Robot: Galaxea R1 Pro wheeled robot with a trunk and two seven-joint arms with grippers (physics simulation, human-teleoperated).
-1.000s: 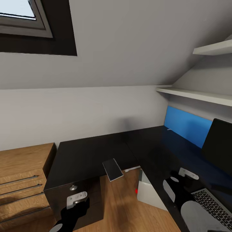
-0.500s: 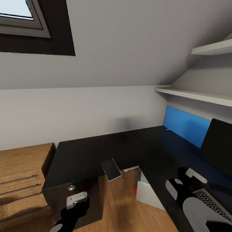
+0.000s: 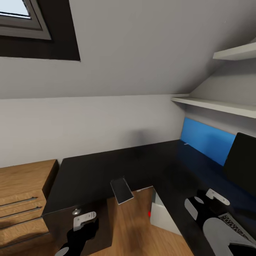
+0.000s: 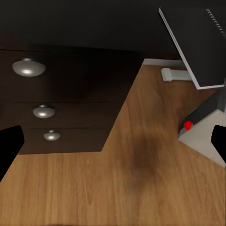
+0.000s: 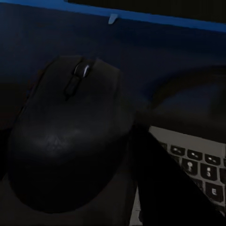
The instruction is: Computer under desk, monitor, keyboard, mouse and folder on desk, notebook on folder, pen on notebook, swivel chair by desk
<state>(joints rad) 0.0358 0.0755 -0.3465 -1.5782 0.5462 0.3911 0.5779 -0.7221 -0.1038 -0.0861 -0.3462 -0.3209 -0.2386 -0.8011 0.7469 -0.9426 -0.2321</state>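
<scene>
Left gripper (image 3: 84, 220): fingers spread, holding nothing, high over the wood floor beside the desk (image 3: 106, 167) drawers.
Right gripper (image 3: 209, 199): over the desk's right edge by the keyboard (image 3: 236, 227); mouse (image 5: 66, 136) fills its wrist view, grip cannot be told.
Monitor (image 3: 241, 163): right edge of desk.
Change: view has swung slightly; keyboard now mostly cut off, so mouse placement seems underway.
Writing: keyboard key labels, such as 'E'

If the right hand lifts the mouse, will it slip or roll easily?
The mouse looks rigid, with a smooth, rounded shell, so it may slip from a weak pinch. Its base seems flat, so it would probably slide on the dark desk rather than roll. It looks small, so likely light.
</scene>
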